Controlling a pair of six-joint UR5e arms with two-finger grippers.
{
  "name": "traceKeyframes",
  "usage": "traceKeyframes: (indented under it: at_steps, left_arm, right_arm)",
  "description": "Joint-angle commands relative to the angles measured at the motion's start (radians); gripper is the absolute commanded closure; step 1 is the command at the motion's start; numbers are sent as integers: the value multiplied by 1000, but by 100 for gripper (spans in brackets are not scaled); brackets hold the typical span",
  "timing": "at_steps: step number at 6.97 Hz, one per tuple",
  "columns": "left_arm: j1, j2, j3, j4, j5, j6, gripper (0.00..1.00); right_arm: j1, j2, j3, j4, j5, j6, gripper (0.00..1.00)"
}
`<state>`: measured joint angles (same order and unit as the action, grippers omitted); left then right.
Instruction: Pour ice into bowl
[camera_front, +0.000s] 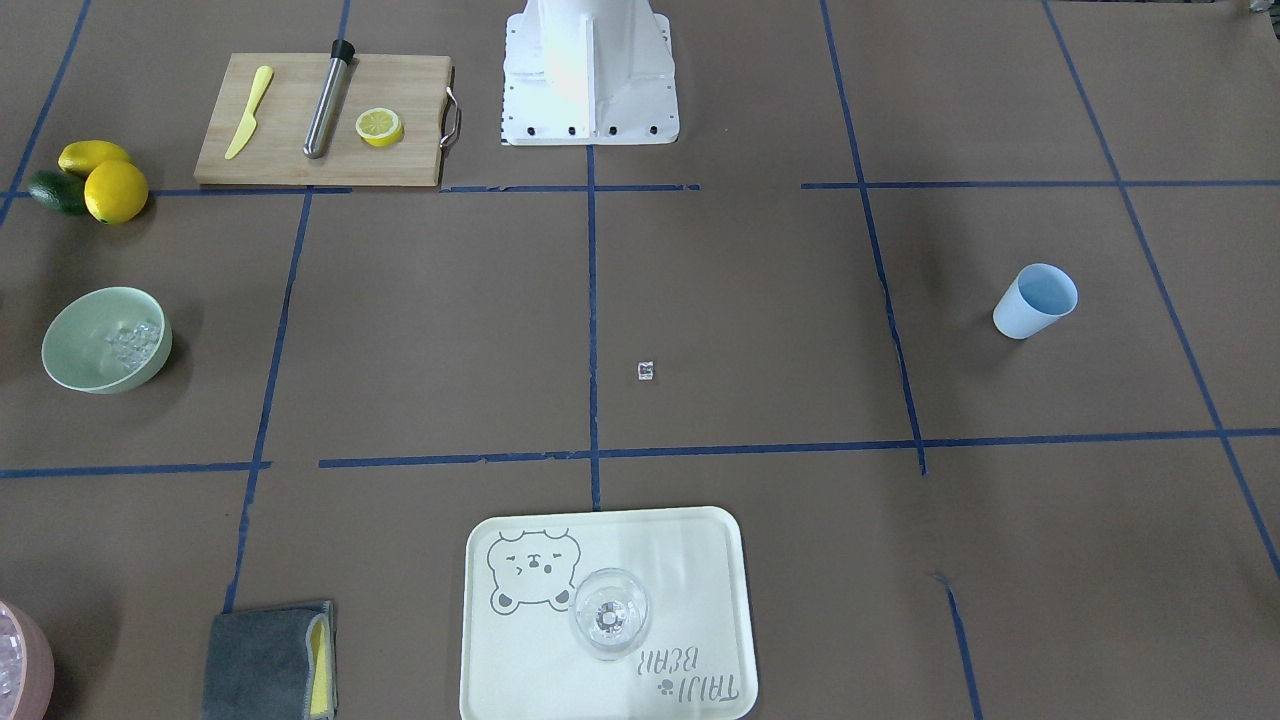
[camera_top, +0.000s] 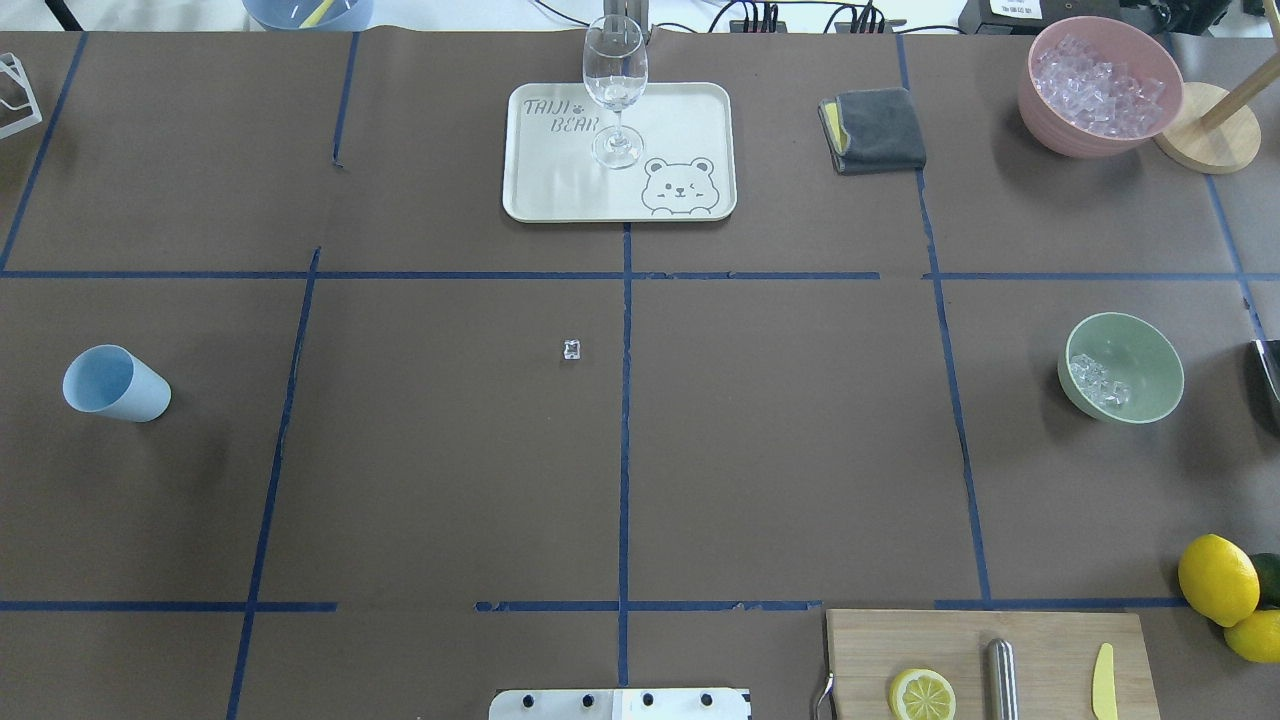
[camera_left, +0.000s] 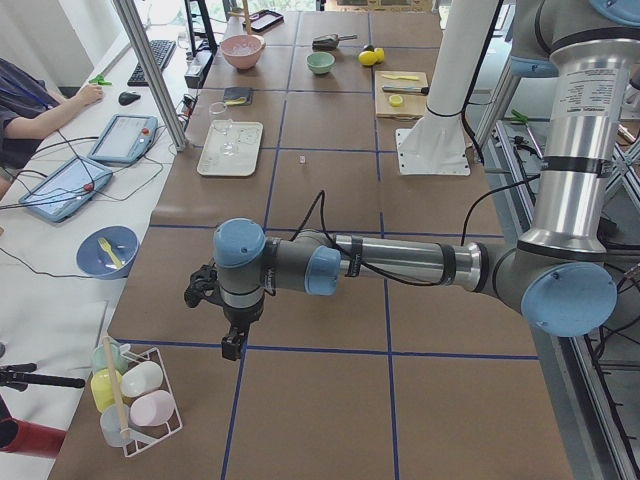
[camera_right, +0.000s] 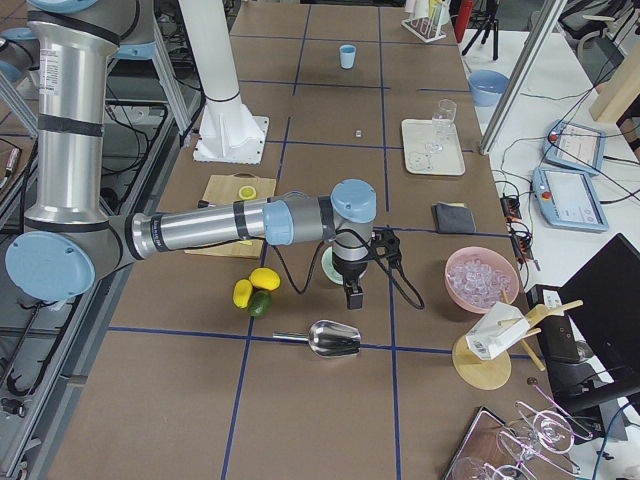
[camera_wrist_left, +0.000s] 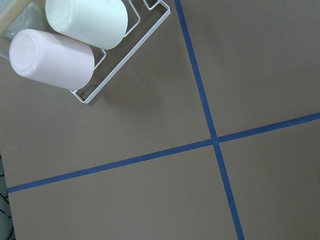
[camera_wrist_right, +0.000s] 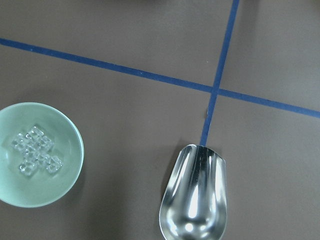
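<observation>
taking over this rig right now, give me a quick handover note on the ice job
Left tool: above bare table near the cup rack, far from the job; open or shut cannot be told.
Right tool: above the table by the bowl; cannot tell either.
Things: ice is piled in the bowl. The blue cup stands on the left side and looks empty. A stray cube lies mid-table. A metal scoop lies near the bowl.
Done: the pour looks finished.
Left: probably only the stray cube.
</observation>
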<state>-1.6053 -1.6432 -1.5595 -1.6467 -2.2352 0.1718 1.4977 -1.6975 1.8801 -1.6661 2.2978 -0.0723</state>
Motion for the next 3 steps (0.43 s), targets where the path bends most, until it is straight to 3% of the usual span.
traceKeyframes:
  at_steps: [1,3]
  left_arm:
    - [-1,6,38,-4,-1,2,0]
    - [-1,32,49,-5,-3,0,0]
  right_arm:
    - [112,-53,-50,-40,110,-41,0]
    - [130,-44,-79,-34,111,-43,0]
